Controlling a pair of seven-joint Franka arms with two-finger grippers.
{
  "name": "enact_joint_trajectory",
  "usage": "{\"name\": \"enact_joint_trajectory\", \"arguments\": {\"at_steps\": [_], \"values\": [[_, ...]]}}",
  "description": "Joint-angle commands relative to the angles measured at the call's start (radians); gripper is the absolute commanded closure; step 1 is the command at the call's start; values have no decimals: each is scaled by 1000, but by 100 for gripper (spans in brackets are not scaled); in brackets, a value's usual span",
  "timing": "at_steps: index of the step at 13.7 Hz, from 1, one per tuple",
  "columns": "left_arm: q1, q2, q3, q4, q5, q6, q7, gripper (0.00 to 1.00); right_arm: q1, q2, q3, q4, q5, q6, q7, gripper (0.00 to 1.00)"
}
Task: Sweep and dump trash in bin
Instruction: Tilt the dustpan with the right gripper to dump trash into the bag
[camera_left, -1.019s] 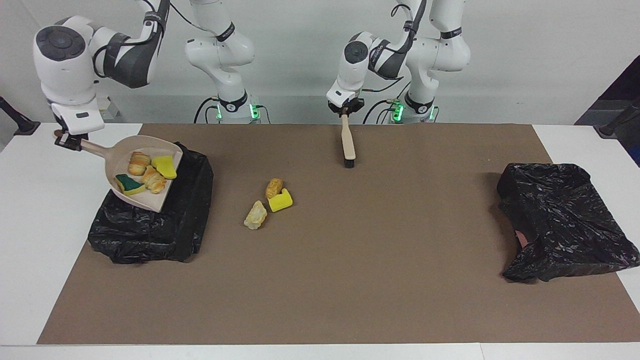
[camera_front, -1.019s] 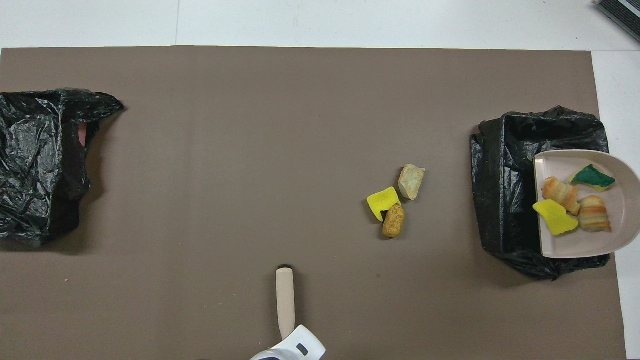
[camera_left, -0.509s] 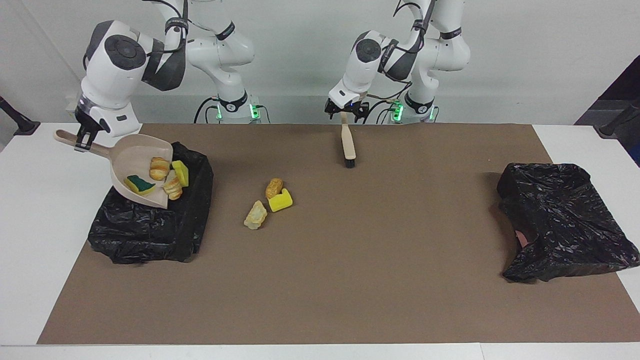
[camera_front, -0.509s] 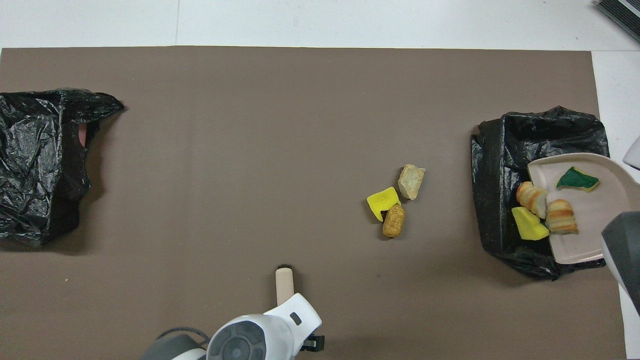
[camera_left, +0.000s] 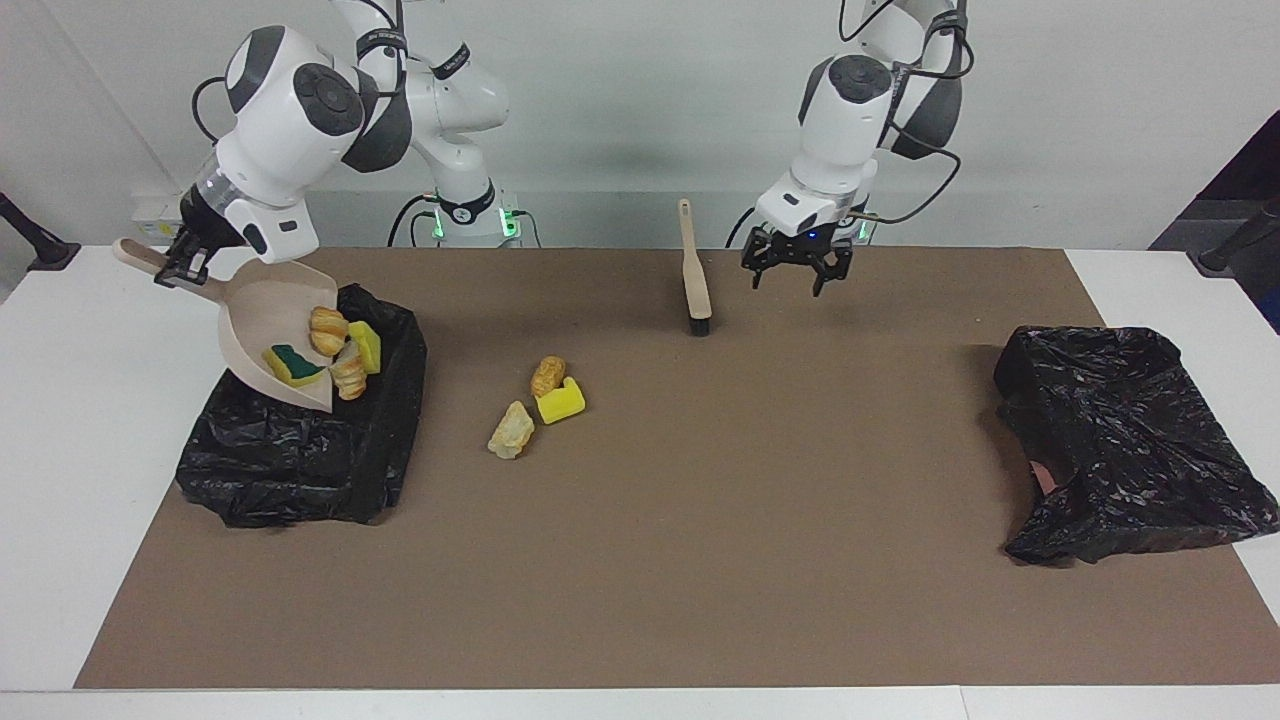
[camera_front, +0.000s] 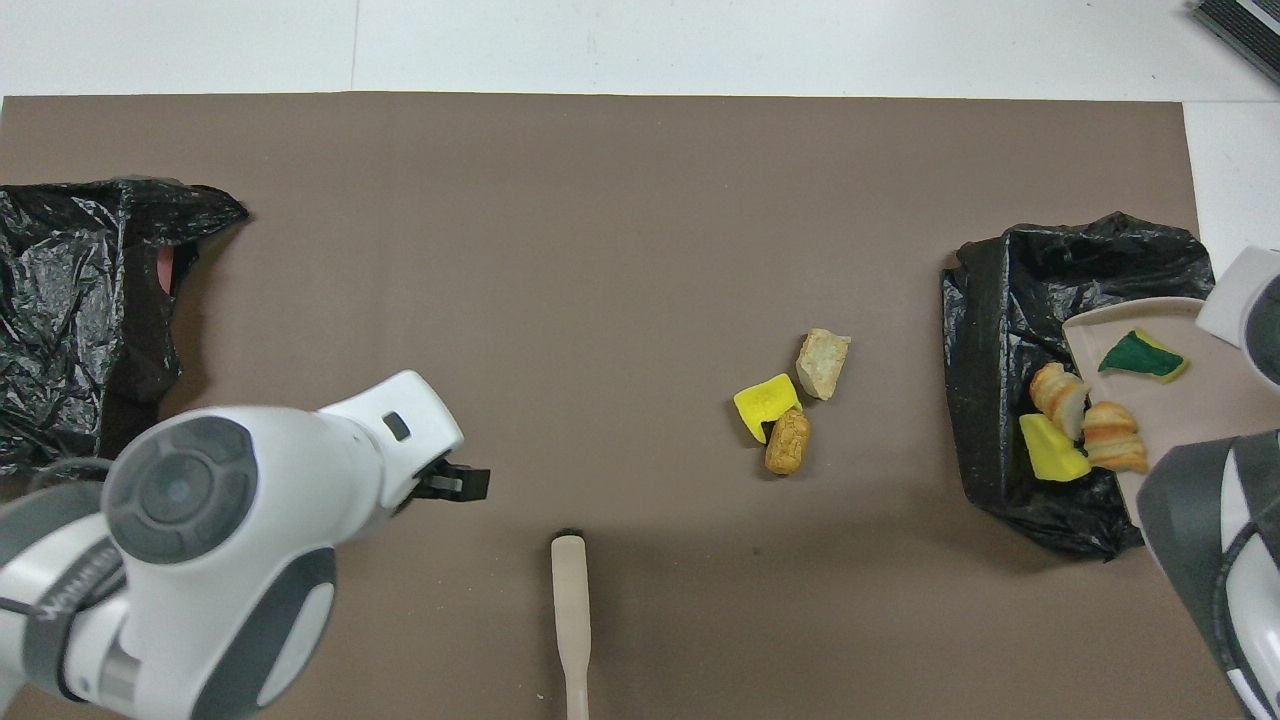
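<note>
Table: brown mat (camera_left: 700, 560) was spread over white top.
Right pincer (camera_left: 172, 268): seen clamped on dustpan (camera_left: 262, 330) handle in facing view only; pan tilted over black bin (camera_left: 290, 450).
Left pincer (camera_left: 795, 262): fingers spread, empty, beside lying brush (camera_left: 694, 270).
Trash: four pieces (camera_front: 1075, 420) in pan; three pieces (camera_left: 540, 400) on mat between pincers.

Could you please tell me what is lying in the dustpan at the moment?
The tilted dustpan carries four trash bits: a green-topped sponge, two golden pastries and a yellow sponge at its lip. The right arm hides part of the pan from overhead.
</note>
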Motion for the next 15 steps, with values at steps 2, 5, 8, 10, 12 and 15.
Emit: {"name": "enact_joint_trajectory", "arguments": {"at_steps": [2,5,8,10,12,15], "values": [[4,157,121,332,51,-193,179,0,-5,-38,51,12,-43,-84,10,100],[4,160,188,447,106,-231,241,0,-19,-73,36,-44,-41,-25,10,100],[10,177,217,594,125,-380,346,0,-20,-87,29,-92,-79,8,12,100],[10,178,242,630,121,-435,356,0,-16,-90,31,-112,-152,31,16,100],[13,191,253,662,116,-469,357,0,-6,-81,40,-129,-202,32,32,100],[53,232,253,719,88,-521,359,0,-5,-92,52,-166,-220,49,47,100]]}}
